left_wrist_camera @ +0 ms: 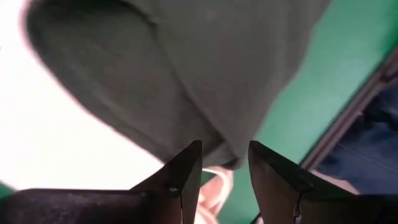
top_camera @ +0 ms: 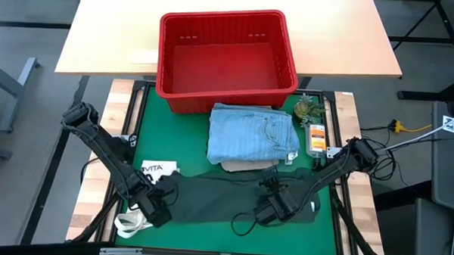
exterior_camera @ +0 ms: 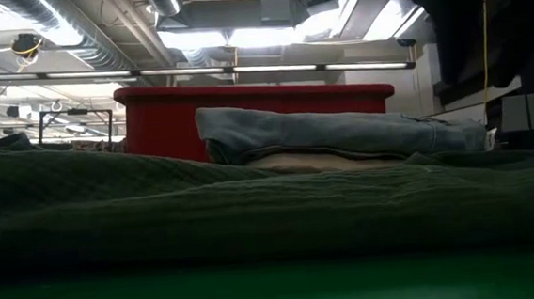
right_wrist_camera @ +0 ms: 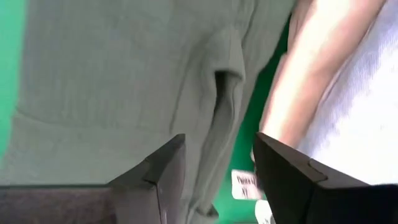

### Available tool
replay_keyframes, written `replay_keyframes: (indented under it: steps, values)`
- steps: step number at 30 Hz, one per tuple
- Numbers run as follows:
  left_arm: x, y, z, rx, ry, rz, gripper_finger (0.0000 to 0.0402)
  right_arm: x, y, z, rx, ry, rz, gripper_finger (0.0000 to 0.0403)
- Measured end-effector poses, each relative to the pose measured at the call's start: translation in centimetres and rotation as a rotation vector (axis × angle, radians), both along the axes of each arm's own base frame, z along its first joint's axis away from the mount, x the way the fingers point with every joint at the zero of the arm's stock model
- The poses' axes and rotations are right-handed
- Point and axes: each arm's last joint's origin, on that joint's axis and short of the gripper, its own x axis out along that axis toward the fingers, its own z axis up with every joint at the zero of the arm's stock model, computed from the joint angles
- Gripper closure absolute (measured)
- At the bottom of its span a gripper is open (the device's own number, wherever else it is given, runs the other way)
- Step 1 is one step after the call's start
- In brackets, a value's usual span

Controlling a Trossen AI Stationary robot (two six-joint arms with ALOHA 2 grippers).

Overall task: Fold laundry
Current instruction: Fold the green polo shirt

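Note:
A dark green-grey garment (top_camera: pixel 217 197) lies spread flat across the near part of the green mat (top_camera: pixel 147 132); in the low view it is a low ridge (exterior_camera: pixel 252 198). Behind it, folded light-blue jeans (top_camera: pixel 253 132) rest on a beige piece (top_camera: pixel 244 166). My left gripper (top_camera: pixel 162 208) hangs open over the garment's left end, pointing down; its wrist view shows the cloth's corner (left_wrist_camera: pixel 205 68) just beyond the fingertips (left_wrist_camera: pixel 225 163). My right gripper (top_camera: pixel 268 211) stands open above the garment's right part, and a fold of the cloth (right_wrist_camera: pixel 112 81) shows below the gap (right_wrist_camera: pixel 221 158).
A red basket (top_camera: pixel 225 59) stands at the mat's far edge. A white tote bag (top_camera: pixel 159 169) lies at the near left, its handles (top_camera: pixel 129 224) by the left gripper. Small items, among them an orange packet (top_camera: pixel 316 138), sit at the right.

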Motion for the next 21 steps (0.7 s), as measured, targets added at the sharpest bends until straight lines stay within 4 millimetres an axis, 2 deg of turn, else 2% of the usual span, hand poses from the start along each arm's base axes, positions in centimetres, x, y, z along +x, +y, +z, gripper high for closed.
replay_keyframes:
  steps: [5,8,18,21]
  values:
    - [-0.4,-1.4,0.2,-0.018,-0.085,-0.017,0.0275,0.4,0.3,0.0,0.028,-0.04,0.005,0.0217]
    - [-0.6,-1.4,0.2,-0.022,-0.076,0.025,0.0262,0.5,0.3,0.0,0.033,-0.045,0.025,0.0217]
    - [-0.4,-1.2,0.1,-0.028,-0.067,0.099,0.0165,0.7,0.5,-0.1,0.047,-0.067,0.026,0.0217]
    - [-0.6,-1.0,-0.5,-0.03,-0.037,0.194,0.0145,0.7,0.5,-0.1,0.047,-0.067,0.026,0.0217]
